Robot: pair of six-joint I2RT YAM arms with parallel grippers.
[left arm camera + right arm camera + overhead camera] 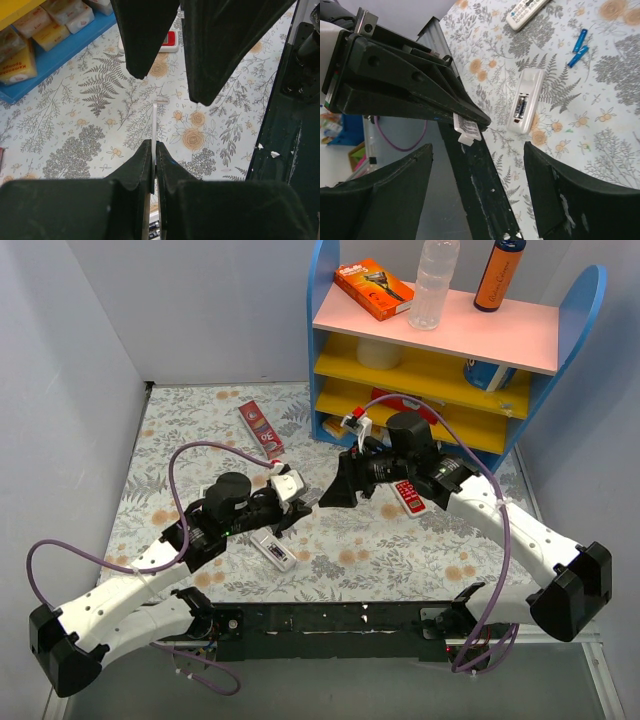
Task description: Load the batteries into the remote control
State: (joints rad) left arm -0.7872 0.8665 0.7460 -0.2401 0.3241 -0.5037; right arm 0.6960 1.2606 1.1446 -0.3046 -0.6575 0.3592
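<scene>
The slim white remote control (pixel 272 550) lies back-up on the floral mat, between the arms. Its battery bay is open, and two dark batteries (pixel 520 106) sit inside the remote control (pixel 526 100). My left gripper (pixel 303 502) is shut on a thin white cover plate (pixel 468 130) with a printed label, held above the mat. In the left wrist view the cover plate (pixel 155 122) shows edge-on, sticking out of the left gripper (pixel 154 146). My right gripper (pixel 335 488) faces it a short way off, open, with nothing between its fingers (pixel 415 165).
A red-faced remote (pixel 408 495) lies under the right arm. A white remote with grey keys (pixel 527 11) and two small blue pieces (pixel 579 47) lie further out. A blue shelf unit (pixel 322 340) stands at the back, with a red box (pixel 262 428) to its left. The black base rail (pixel 330 620) runs along the near edge.
</scene>
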